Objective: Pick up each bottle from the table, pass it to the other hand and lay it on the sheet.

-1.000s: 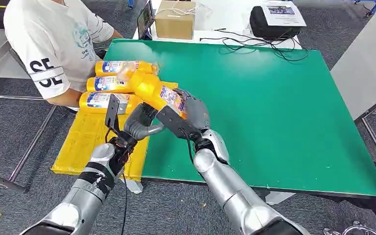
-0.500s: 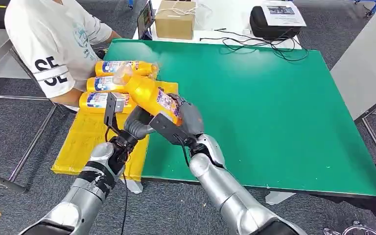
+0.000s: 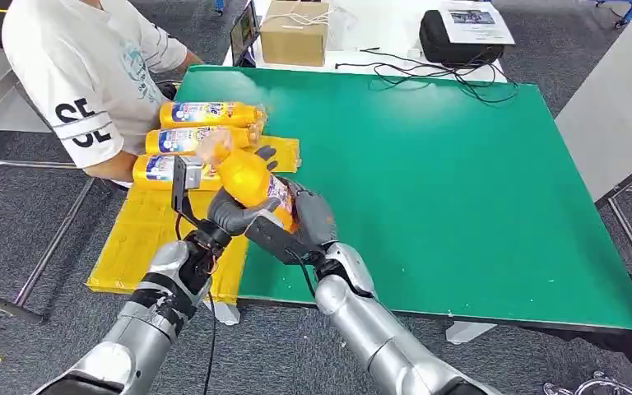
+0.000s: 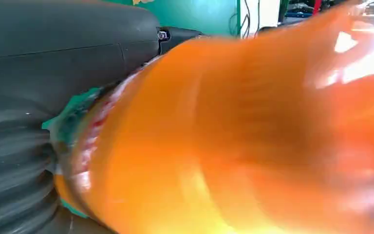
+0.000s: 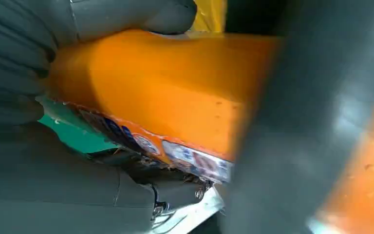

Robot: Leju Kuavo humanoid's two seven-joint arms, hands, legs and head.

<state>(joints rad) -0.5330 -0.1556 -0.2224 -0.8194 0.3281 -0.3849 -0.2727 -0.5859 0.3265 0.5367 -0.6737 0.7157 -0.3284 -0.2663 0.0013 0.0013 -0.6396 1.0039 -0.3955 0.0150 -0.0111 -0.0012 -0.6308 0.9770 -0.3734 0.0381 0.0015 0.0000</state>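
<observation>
On the yellow sheet, 3 bottles, 1 orange bottle gripped by left robot hand and right robot hand

Both silver arms reach forward and meet over the table's near left edge; the left hand and right hand both clasp the bottle.

Orange bottle in R hand fingers.
</observation>
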